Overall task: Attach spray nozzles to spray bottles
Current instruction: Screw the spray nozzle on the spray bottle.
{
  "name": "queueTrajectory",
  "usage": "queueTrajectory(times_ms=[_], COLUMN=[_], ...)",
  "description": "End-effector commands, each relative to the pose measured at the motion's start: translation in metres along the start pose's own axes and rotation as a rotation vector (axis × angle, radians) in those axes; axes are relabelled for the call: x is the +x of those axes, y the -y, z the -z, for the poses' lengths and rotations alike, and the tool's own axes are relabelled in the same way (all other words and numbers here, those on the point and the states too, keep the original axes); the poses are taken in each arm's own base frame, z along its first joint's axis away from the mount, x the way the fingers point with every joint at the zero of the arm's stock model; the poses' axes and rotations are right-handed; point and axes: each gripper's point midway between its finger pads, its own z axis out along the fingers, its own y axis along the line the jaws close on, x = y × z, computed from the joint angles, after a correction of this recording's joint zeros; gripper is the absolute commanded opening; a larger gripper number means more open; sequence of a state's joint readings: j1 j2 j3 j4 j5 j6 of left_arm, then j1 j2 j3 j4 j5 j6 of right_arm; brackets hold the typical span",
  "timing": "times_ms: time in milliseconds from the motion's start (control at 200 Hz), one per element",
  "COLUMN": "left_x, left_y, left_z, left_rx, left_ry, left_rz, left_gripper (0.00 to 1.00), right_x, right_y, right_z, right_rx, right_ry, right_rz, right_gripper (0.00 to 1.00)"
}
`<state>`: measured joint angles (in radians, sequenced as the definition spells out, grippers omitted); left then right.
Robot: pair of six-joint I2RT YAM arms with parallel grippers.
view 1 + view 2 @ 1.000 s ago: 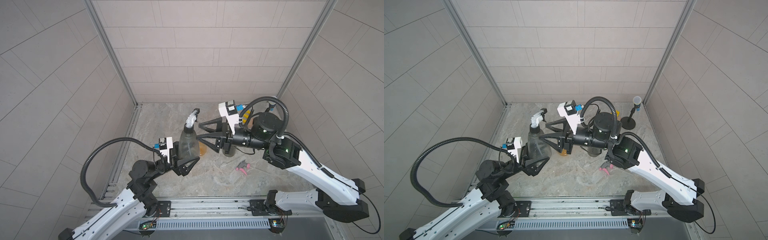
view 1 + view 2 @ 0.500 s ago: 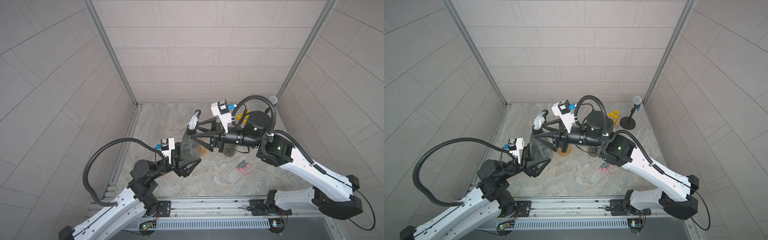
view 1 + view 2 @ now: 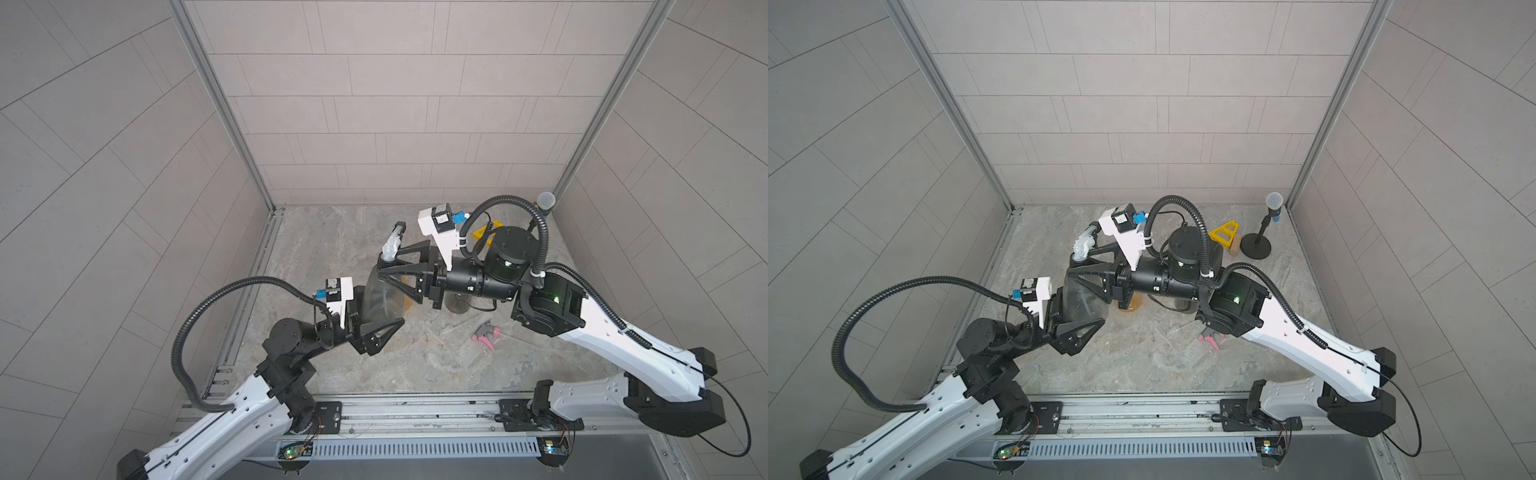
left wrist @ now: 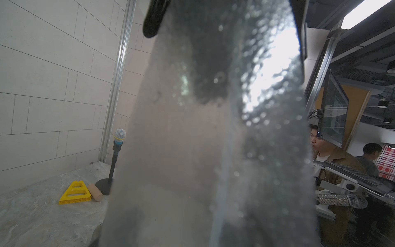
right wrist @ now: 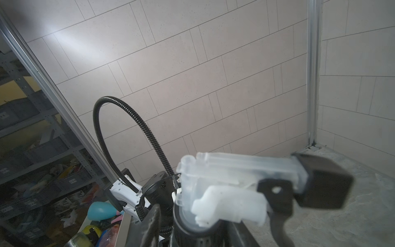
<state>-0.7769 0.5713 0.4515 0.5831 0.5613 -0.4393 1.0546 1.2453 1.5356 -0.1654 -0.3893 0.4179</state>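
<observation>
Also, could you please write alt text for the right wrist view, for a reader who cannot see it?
A translucent whitish spray nozzle with a black tip and trigger sits close up on a dark collar, between the fingers of the right claw. Behind are a pale tiled wall, a black ribbed cable and the marbled tabletop.

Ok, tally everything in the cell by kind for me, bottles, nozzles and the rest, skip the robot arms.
Spray bottles: 3 (grey bottle, amber bottle, second grey bottle)
Spray nozzles: 2 seen clearly (whitish nozzle, pink nozzle)
Microphone stand: 1
Yellow triangle: 1
Wooden cylinder: 1
Total: 8
</observation>
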Motion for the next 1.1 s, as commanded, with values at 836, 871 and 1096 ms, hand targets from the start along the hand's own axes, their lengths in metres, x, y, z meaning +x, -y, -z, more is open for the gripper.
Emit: queueTrajectory(times_ms=[836, 871, 1096], left_x=[-0.032, -0.032, -0.035], left_y=[0.003, 0.003, 0.009], left_z=[0.008, 0.008, 0.009], left_rx=[-0.077, -0.078, -0.049], left_ry=[0.068, 0.070, 0.084], left_rz=[-0.083, -0.084, -0.087], left_gripper=[0.00, 0.00, 0.00], right_x=[0.020, 0.019, 0.010], right_y=[-0.020, -0.022, -0.034], right_z=[0.019, 0.025, 0.065], right_rx=[0.323, 0.311, 0.223], right_ry=[-0.012, -0.008, 0.031], right_rz=[0.174, 0.173, 0.203], right_gripper=[0.62, 0.64, 0.56])
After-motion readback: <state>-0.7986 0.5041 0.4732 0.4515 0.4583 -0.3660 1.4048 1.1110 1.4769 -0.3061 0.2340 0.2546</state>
